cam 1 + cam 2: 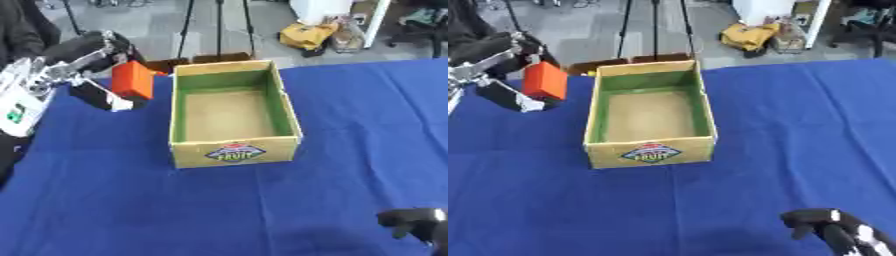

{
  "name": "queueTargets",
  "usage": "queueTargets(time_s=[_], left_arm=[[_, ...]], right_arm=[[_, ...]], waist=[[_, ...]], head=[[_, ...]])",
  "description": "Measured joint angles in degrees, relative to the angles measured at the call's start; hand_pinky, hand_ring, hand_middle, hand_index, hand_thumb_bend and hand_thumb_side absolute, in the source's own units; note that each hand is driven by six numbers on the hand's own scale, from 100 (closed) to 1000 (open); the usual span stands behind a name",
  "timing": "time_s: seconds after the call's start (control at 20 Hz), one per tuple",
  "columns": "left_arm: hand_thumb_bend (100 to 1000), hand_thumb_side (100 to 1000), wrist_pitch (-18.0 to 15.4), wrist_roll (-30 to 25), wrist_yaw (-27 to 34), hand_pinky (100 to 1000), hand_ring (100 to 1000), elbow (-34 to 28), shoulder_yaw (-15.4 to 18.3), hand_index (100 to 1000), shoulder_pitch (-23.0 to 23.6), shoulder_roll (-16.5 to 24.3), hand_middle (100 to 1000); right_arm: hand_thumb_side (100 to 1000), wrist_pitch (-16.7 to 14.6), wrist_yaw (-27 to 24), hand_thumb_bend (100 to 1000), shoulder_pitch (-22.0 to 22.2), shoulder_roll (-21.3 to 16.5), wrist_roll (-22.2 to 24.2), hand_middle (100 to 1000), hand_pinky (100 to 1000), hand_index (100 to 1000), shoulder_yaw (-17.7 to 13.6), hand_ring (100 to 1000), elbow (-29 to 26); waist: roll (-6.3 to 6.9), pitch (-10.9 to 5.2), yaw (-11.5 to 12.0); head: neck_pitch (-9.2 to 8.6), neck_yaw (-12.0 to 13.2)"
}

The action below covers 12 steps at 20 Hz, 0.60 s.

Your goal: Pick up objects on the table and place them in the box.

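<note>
Blue cloth covers the table (105, 200) in the left eye view, and a cardboard box (233, 151) stands near the middle of it, green on its inner walls, brown on its floor, with a diamond-shaped fruit label on the near wall. The box holds nothing that shows. Just beside its left wall, and apart from it, the left hand (92, 52) is curled around an orange block (133, 79), gripping it between the upper fingers and the thumb below, above the cloth. The block stands roughly upright, its long side vertical. Silver and white forearm parts run off the left edge. At the lower right corner the right hand (418, 222) shows only in part, dark and low over the cloth; I cannot tell whether its fingers are apart or together.

Seen from the right eye view, the same box sits further left and the block is again clear of its left wall, level with the far half of the box. The right hand shows more here, black with white marks, fingers bent, with nothing in it.
</note>
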Motion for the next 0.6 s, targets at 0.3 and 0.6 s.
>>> queueTargets(time_s=[0.3, 0.6], left_arm=[[100, 155, 3.87, -0.08, 5.41, 100, 100, 0.62, -1.70, 343, -2.17, -3.99, 125], [154, 154, 3.29, -0.31, 1.75, 100, 105, 0.25, -2.79, 371, -2.00, -5.69, 166]], right_arm=[[753, 0.17, -0.05, 100, -0.55, -0.08, 0.72, 530, 801, 751, 0.77, 782, -0.01], [754, 0.19, -0.27, 100, -1.12, -0.27, 1.14, 530, 802, 751, 1.02, 782, -0.05]], waist=[[0.75, 0.06, -2.53], [1.31, 0.61, -4.56]], head=[[-1.01, 0.48], [-2.01, 0.59]])
